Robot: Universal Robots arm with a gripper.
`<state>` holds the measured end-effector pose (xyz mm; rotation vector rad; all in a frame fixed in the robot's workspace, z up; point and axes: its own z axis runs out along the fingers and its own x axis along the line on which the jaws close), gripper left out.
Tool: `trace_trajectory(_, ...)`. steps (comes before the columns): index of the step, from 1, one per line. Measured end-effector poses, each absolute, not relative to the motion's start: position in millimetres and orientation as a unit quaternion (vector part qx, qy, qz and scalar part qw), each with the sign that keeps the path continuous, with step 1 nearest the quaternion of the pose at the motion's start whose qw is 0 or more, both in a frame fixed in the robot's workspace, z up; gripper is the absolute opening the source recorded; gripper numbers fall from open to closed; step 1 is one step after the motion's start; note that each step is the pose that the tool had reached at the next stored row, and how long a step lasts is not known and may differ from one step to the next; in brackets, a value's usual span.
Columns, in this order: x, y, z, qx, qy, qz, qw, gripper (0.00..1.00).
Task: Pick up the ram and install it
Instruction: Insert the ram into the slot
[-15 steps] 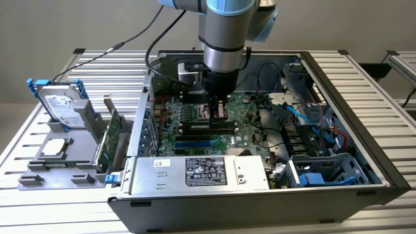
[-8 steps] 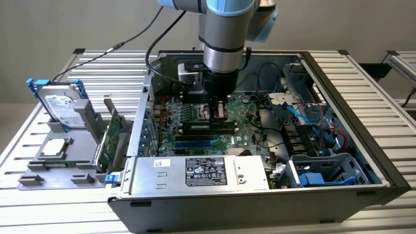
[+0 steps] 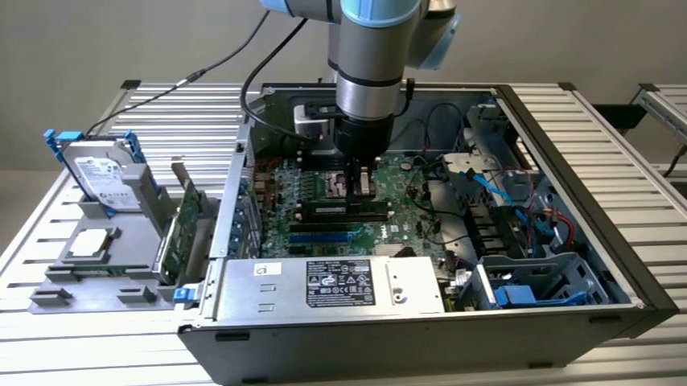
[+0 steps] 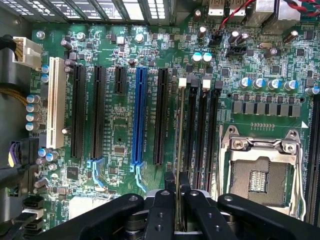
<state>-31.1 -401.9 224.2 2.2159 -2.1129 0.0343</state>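
Inside the open computer case (image 3: 601, 241) lies the green motherboard (image 4: 120, 135). My gripper (image 3: 359, 186) hangs straight down over it, shut on the ram (image 4: 179, 130). In the wrist view the ram shows edge-on as a thin strip between the two black fingers (image 4: 162, 210). It hovers beside the row of black memory slots (image 4: 204, 135) with white end clips, next to the CPU socket (image 4: 260, 170). I cannot tell whether its lower edge touches a slot.
A power supply (image 3: 333, 281) fills the case's near side, and blue and red cables (image 3: 504, 193) run along the exterior view's right. Outside, on the exterior view's left, a grey stand holds a hard drive (image 3: 102, 173) and a wider green card (image 3: 188, 213).
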Motion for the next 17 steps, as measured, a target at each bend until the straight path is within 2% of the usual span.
trace_trajectory(17,-31.2,-400.8,221.5,0.723,-0.689,0.011,0.04,0.14)
